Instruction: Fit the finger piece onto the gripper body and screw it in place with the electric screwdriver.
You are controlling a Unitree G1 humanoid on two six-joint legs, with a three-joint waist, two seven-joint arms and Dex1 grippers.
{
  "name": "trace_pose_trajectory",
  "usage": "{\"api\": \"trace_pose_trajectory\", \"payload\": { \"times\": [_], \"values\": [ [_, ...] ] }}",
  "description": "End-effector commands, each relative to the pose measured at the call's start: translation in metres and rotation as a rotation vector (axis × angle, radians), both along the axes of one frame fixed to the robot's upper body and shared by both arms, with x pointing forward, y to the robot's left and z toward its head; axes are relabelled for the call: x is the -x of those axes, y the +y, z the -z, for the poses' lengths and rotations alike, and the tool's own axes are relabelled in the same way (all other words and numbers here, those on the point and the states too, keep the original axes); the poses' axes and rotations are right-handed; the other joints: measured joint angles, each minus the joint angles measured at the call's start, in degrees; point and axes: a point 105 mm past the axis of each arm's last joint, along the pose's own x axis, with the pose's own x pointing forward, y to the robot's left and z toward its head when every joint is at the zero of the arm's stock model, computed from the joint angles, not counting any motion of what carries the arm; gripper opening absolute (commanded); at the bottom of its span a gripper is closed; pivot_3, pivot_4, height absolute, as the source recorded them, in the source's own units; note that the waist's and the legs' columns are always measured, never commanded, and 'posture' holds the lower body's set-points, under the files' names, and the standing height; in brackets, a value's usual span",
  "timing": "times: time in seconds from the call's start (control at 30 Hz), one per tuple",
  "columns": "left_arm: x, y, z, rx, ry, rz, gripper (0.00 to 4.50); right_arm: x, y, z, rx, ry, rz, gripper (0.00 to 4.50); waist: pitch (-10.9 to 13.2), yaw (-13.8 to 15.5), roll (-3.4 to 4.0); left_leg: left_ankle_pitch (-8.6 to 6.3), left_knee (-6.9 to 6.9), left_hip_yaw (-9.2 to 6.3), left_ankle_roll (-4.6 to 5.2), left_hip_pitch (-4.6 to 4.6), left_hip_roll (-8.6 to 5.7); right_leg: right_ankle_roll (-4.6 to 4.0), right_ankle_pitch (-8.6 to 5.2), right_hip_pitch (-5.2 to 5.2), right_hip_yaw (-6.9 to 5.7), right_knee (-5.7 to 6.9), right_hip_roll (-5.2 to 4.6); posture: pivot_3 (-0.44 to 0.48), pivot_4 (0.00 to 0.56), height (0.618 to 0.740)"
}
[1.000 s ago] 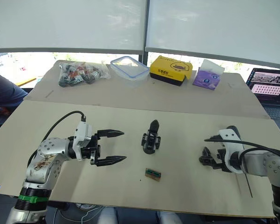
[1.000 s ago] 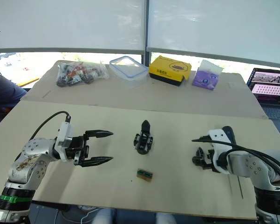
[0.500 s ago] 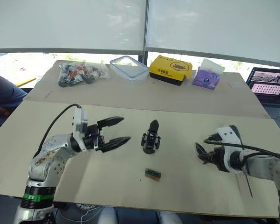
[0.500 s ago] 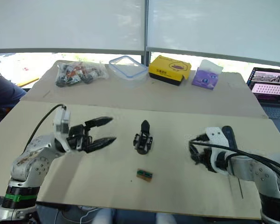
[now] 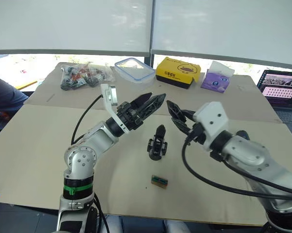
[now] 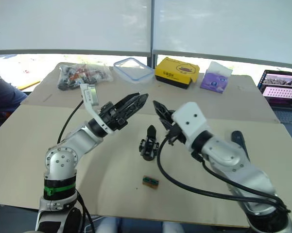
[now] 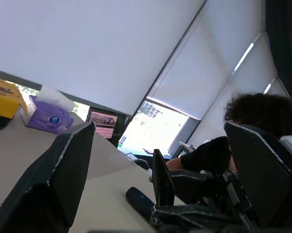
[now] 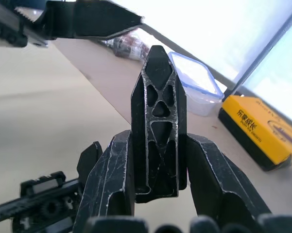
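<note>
The gripper body (image 5: 157, 144) stands on the table's middle, its single pointed finger up. Above and to its right hangs my right gripper (image 5: 171, 111), shut on the finger piece (image 8: 157, 99), a black latticed taper that points up between the fingers. My left gripper (image 5: 157, 96) is raised above and left of the gripper body, open and holding nothing, with its tips close to the right gripper's. The electric screwdriver (image 6: 237, 139) lies on the table behind my right arm, which hides most of it.
A small green-brown block (image 5: 159, 181) lies in front of the gripper body. On the far table are a bag of parts (image 5: 82, 75), a clear container (image 5: 134, 68), a yellow box (image 5: 178, 73) and a purple tissue pack (image 5: 216, 80). A laptop (image 5: 281, 91) sits far right. A person (image 7: 262, 121) is nearby.
My right gripper closed on the finger piece at the right of the table, then rose and swung to the centre. The left gripper also lifted and swung in, still open.
</note>
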Motion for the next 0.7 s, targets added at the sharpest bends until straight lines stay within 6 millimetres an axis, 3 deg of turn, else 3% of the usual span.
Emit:
{"api": "trace_pose_trajectory", "payload": {
  "times": [0.03,0.33,0.37,0.43,0.63,0.7],
  "values": [
    [0.004,-0.007,-0.011,0.036,-0.015,0.019,4.5,0.001,0.008,-0.016,0.028,-0.119,-0.022,1.12,0.0,0.1,0.0,0.0,0.0,0.0,0.0,0.0,-0.01,0.0,0.0,0.0,0.0,0.0,0.0,0.0,0.15,0.74],
    [0.006,-0.018,-0.003,0.04,0.01,0.052,4.5,0.004,0.019,-0.02,0.031,-0.173,-0.057,1.12,0.0,0.4,0.0,0.0,0.01,0.0,-0.01,-0.01,-0.03,-0.08,-0.05,0.02,0.0,-0.05,-0.01,0.0,0.15,0.74],
    [0.006,-0.018,-0.003,0.039,0.008,0.045,3.95,0.004,0.02,-0.02,0.035,-0.174,-0.059,1.12,0.0,0.4,0.0,0.0,0.01,0.0,-0.01,-0.01,-0.03,-0.08,-0.05,0.02,0.0,-0.05,-0.01,0.0,0.15,0.74],
    [0.004,-0.018,-0.002,0.04,0.01,0.029,3.28,0.005,0.021,-0.02,0.038,-0.176,-0.061,1.12,0.0,0.4,0.0,0.0,0.01,0.0,-0.01,-0.01,-0.03,-0.09,-0.06,0.01,0.0,-0.05,-0.01,0.0,0.15,0.74],
    [0.003,-0.016,-0.005,0.064,-0.006,0.016,0.13,0.006,0.022,-0.014,0.065,-0.155,-0.07,1.12,0.0,0.6,-0.01,0.0,0.01,0.0,-0.01,-0.01,-0.03,-0.08,-0.06,0.01,0.0,-0.05,-0.01,0.0,0.15,0.74],
    [0.003,-0.016,-0.007,0.075,-0.011,0.019,0.0,0.008,0.023,-0.013,0.037,-0.131,-0.084,1.12,0.0,0.8,-0.01,0.0,0.01,0.0,-0.01,-0.02,-0.03,-0.09,-0.06,0.01,0.0,-0.09,-0.02,0.0,0.15,0.74]
  ]
}}
